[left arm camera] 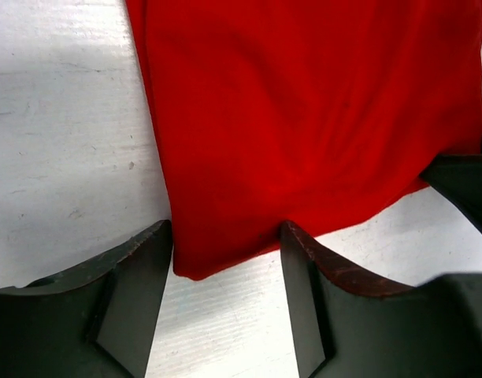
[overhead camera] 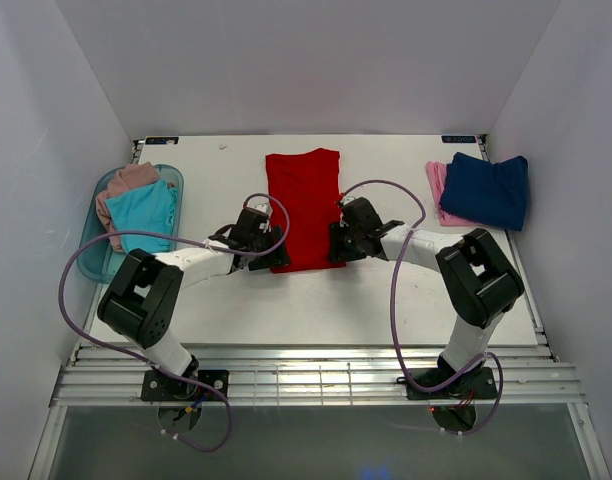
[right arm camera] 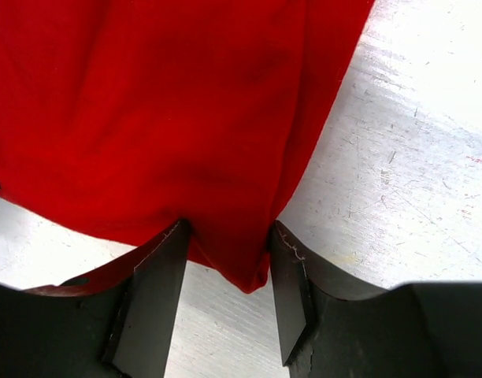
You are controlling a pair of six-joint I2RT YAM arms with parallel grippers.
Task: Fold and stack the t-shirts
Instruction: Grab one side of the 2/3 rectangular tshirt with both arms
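Observation:
The bright red t-shirt (overhead camera: pixel 304 205) lies flat in a long narrow fold at the table's middle. My left gripper (overhead camera: pixel 273 256) is at its near left corner, my right gripper (overhead camera: pixel 336 245) at its near right corner. In the left wrist view the left gripper (left arm camera: pixel 225 236) is open, with the red corner (left arm camera: pixel 217 252) between its fingers, not pinched. In the right wrist view the right gripper (right arm camera: pixel 228 232) is open, with the other red corner (right arm camera: pixel 241 264) between its fingers. A folded navy blue t-shirt (overhead camera: pixel 488 190) lies on a light pink one (overhead camera: pixel 437 183) at the back right.
A translucent teal tub (overhead camera: pixel 91 250) at the left edge holds a turquoise shirt (overhead camera: pixel 144 212) and a dusty pink-beige shirt (overhead camera: pixel 126 183). White walls stand on three sides of the table. The right gripper's dark finger (left arm camera: pixel 461 185) shows at the right of the left wrist view.

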